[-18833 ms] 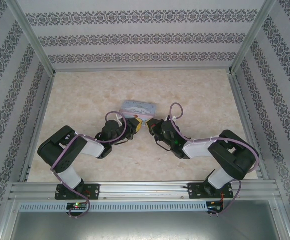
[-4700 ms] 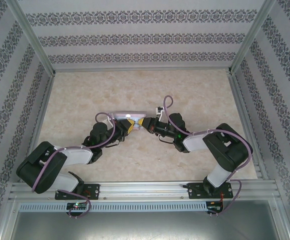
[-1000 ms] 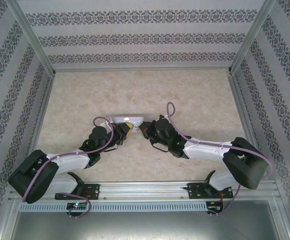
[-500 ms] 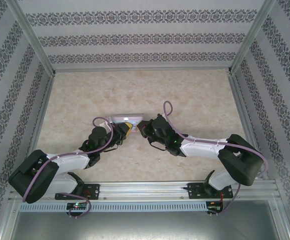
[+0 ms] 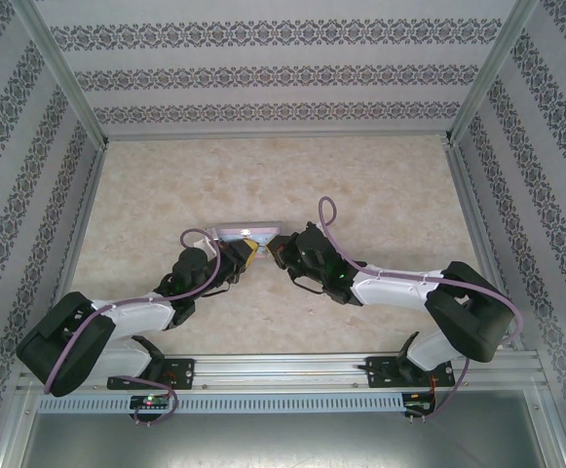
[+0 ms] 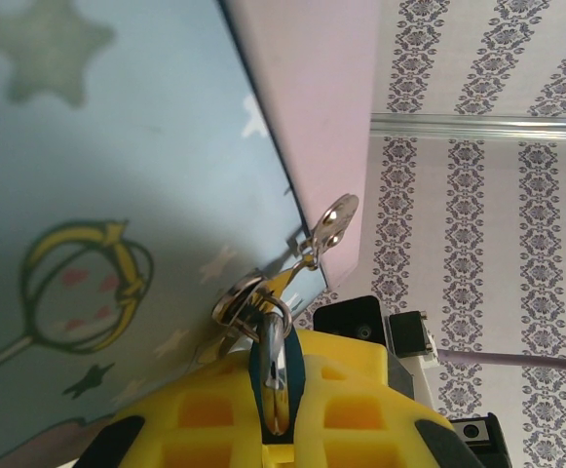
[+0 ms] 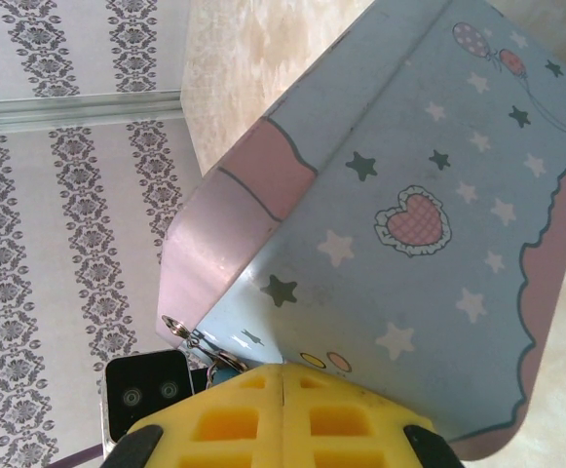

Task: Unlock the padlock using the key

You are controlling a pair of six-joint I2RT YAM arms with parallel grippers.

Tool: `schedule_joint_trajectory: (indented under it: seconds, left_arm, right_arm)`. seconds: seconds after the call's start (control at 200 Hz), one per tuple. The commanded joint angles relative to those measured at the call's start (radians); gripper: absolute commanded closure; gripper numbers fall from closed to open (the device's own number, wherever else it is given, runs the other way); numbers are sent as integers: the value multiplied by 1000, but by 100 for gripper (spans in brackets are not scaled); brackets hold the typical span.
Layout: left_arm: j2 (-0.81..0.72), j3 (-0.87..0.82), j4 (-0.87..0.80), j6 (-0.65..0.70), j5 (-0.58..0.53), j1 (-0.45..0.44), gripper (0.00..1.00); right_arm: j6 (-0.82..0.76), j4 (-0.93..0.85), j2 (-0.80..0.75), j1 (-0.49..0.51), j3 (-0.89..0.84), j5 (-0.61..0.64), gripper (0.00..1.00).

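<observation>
The tin box (image 5: 247, 232) stands mid-table with both grippers at its near side. In the left wrist view the small teal padlock (image 6: 298, 363) with its shiny shackle (image 6: 273, 341) hangs from the tin's hasp ring (image 6: 236, 297). My left gripper (image 6: 276, 390) is shut on it, yellow pads on either side. My right gripper (image 7: 283, 375) has its yellow pads pressed flat together just under the tin's pale-blue face (image 7: 409, 214). A speck of the teal padlock (image 7: 226, 369) shows beside them. The key is hidden. From above, the left gripper (image 5: 247, 252) and right gripper (image 5: 277, 248) nearly touch.
The tin's pink end (image 7: 229, 244) carries the hasp tab (image 7: 173, 324). Patterned walls (image 5: 283, 73) and metal frame posts (image 5: 60, 78) close in the marble-look table (image 5: 380, 185). Both arms stretch low across the near half.
Over the last second the right arm has shifted a little, its gripper still close to the tin and the left gripper. The left arm and tin have stayed put.
</observation>
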Motion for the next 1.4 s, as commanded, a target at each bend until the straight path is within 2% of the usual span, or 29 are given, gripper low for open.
schedule_joint_trajectory:
  seconds: [0.0,0.804,1.159,1.394]
  left_arm:
    - [-6,-20,32,1,0,-8,100]
    - [-16,-29,29,3,0,-8,100]
    - [-27,-21,45,-19,1,-8,100]
    - [-41,5,79,-62,12,-8,100]
  right_arm:
    - [-21,-7,-10,11,46,30,100]
    - [-26,-20,-15,40,80,40,100]
    - [-2,22,-2,46,64,57,100]
    - [10,110,36,46,54,75,100]
